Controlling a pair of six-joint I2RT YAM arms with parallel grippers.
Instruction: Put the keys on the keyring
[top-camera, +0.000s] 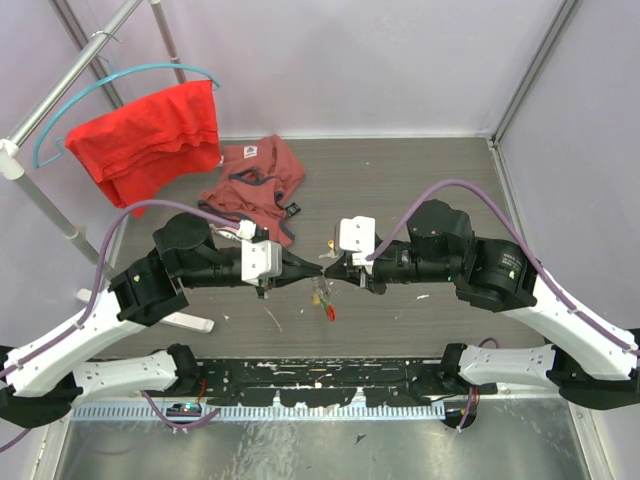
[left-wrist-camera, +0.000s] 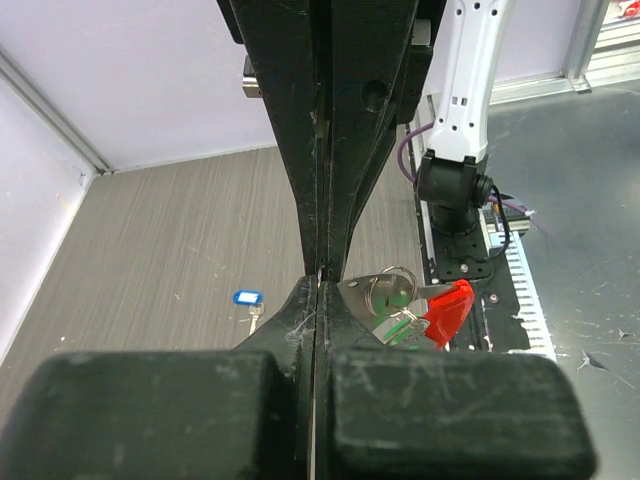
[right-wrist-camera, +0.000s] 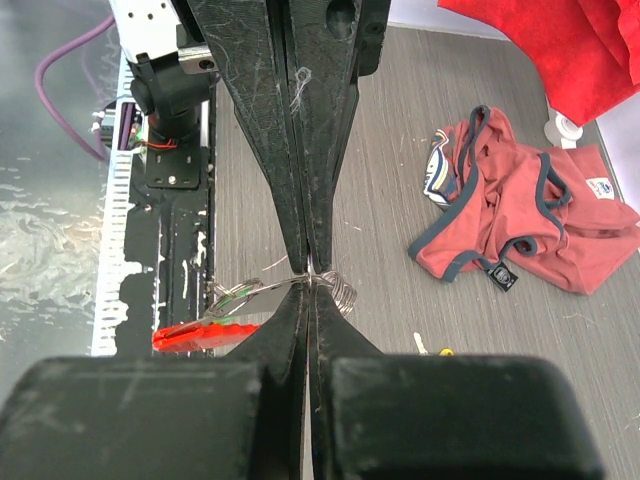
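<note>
Keyring (left-wrist-camera: 445, 308) hangs over the middle of the worktop (top-camera: 420, 190), midway between left and right. The left pincer (left-wrist-camera: 318, 283) and right pincer (right-wrist-camera: 313, 287) meet tip to tip, each closed tight on its wire, with the red tag and a green key (left-wrist-camera: 393, 296) dangling just below. Threading seems under way: the next move likely calls for one pincer to release and fetch the blue key (left-wrist-camera: 247, 297) lying loose on the worktop.
</note>
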